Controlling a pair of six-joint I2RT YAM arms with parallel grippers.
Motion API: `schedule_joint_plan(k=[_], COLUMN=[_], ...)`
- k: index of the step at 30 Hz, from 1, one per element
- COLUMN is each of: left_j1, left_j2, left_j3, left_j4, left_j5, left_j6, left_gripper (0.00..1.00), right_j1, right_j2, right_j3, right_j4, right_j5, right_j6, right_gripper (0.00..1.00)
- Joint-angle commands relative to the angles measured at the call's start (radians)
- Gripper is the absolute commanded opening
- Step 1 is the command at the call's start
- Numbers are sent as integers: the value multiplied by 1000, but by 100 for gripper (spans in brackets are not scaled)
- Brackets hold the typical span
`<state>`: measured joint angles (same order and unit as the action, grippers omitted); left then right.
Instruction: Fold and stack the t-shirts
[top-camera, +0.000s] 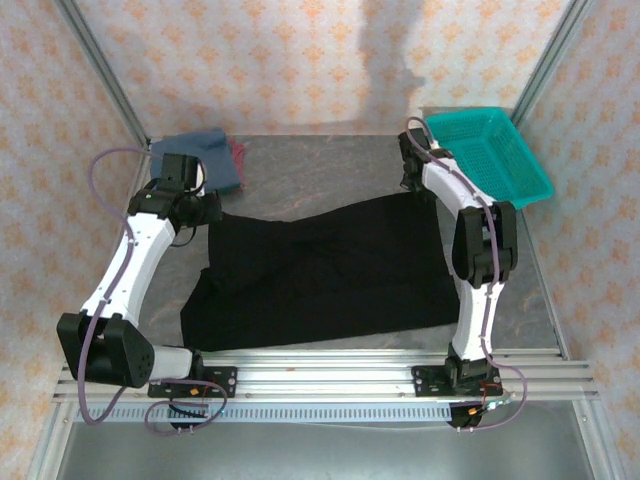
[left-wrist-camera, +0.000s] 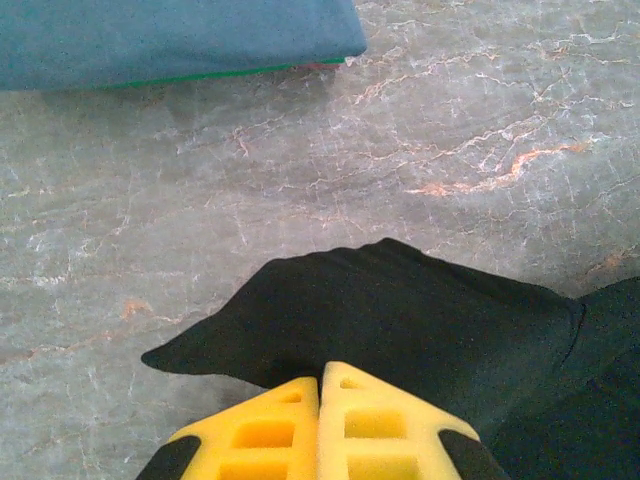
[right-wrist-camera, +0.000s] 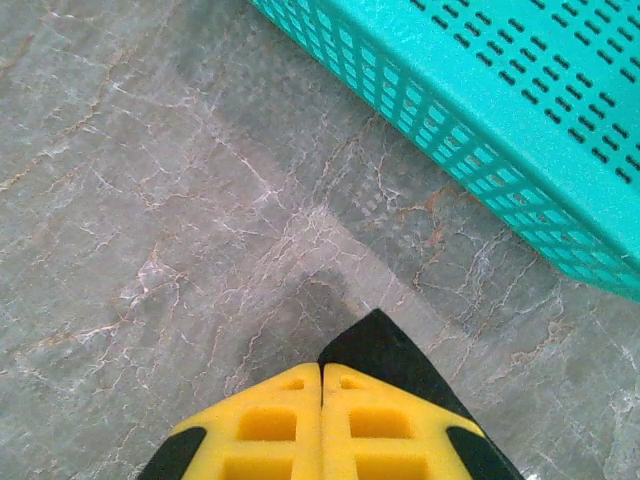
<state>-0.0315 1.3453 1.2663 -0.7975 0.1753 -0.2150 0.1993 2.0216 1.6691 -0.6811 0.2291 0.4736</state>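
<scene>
Grey marbled tabletop ran under both arms. I judged the step to be a fold of the black t-shirt, so I wanted its two far corners lifted level and carried toward me together, with the edge kept taut. Left gripper was pinched together on one corner, cloth bunched just ahead of its tips, and the folded slate-blue t-shirt lay well beyond it. Right gripper was likewise clamped on a black corner, with the teal basket beyond to its right.
</scene>
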Motion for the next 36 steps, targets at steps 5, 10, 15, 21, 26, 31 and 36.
schedule_joint_plan(k=[5, 10, 15, 21, 26, 31, 36], left_j1=[9, 7, -12, -64, -124, -178, -192], left_j2=[45, 102, 166, 220, 238, 273, 327], left_j3=[97, 159, 220, 262, 243, 243, 298], left_j4=[1, 25, 53, 75, 140, 226, 248], left_j5=[-84, -118, -156, -235, -357, -504, -561], left_j6=[135, 192, 239, 324, 399, 482, 532], left_gripper=[0, 0, 0, 0, 0, 0, 0], right_j1=[-11, -14, -16, -18, -17, -20, -24], right_j2=[-64, -64, -70, -91, -103, -114, -110], right_j3=[-65, -85, -97, -119, -145, -166, -167], right_j4=[92, 104, 115, 149, 175, 199, 199], right_j5=[24, 18, 19, 5, 5, 13, 24], right_j6=[-43, -43, -46, -73, -95, -118, -127], right_gripper=[0, 0, 0, 0, 0, 0, 0])
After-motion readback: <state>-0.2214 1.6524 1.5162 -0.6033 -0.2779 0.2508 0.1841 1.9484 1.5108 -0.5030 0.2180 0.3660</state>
